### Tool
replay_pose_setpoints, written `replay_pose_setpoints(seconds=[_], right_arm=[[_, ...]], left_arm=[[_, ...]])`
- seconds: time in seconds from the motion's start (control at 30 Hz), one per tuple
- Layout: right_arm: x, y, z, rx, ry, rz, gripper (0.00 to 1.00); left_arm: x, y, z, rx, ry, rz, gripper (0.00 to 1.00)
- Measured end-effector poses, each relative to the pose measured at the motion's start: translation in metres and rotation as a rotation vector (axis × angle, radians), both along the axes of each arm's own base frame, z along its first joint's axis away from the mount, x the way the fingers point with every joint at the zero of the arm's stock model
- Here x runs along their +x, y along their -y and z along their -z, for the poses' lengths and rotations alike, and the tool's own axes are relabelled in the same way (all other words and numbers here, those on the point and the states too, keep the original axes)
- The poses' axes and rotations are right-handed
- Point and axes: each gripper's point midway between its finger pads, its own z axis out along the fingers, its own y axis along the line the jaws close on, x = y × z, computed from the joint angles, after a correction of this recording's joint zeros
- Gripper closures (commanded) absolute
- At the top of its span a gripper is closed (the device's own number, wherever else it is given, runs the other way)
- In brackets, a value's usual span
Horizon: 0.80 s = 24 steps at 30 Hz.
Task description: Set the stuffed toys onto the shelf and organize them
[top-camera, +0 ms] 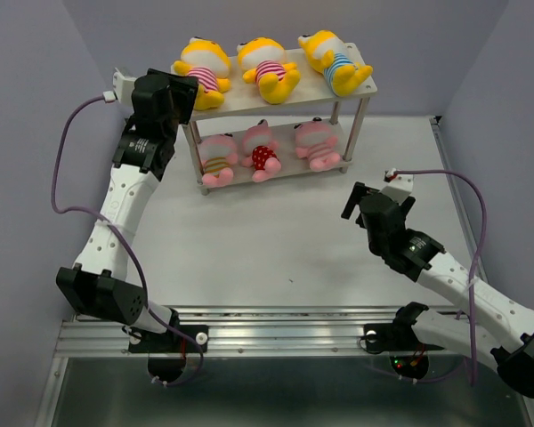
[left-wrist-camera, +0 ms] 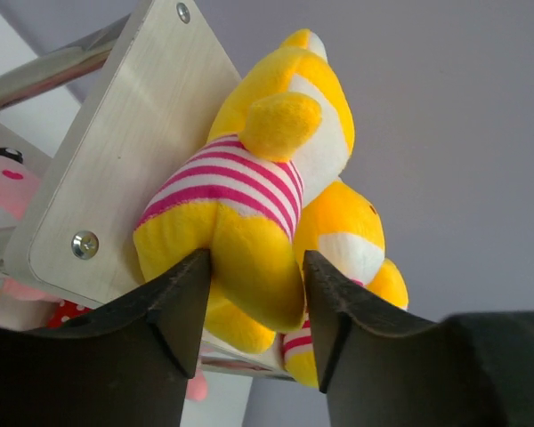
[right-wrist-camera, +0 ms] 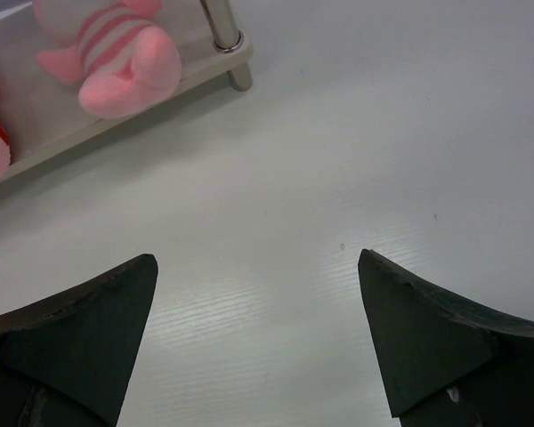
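Grey walls close round a white surface (top-camera: 276,240). At the back left, the left pincer (left-wrist-camera: 255,260) stands partly spread about a leg of the yellow pink-striped stuffed toy (left-wrist-camera: 240,191), which lies at the left end of the shelf (left-wrist-camera: 116,160) top board. Beside it lie another yellow pink-striped toy (top-camera: 267,69) and a yellow blue-striped toy (top-camera: 335,60). Three pink toys (top-camera: 263,157) line the lower board. The right pincer (right-wrist-camera: 256,260) hovers wide open, holding nothing, over the surface near the shelf's right leg.

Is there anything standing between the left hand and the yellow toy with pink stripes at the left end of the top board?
Nothing visible does. The left hand is at the yellow toy: its fingers stand on either side of one limb. Whether they press it, I cannot tell.
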Motion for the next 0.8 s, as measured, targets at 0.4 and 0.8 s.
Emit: replay_pose_setpoints(seconds=[0.4,0.8], right_arm=[[0.002,-0.005,0.01,-0.016,-0.032,-0.014,0.0],[0.002,-0.006,0.011,-0.01,-0.034,-0.018,0.0]], left_arm=[[-0.003,0.007,0.009,0.025,-0.004,0.05,0.17],[-0.029,0.012,-0.006,0.109,0.048,0.134,0.01]])
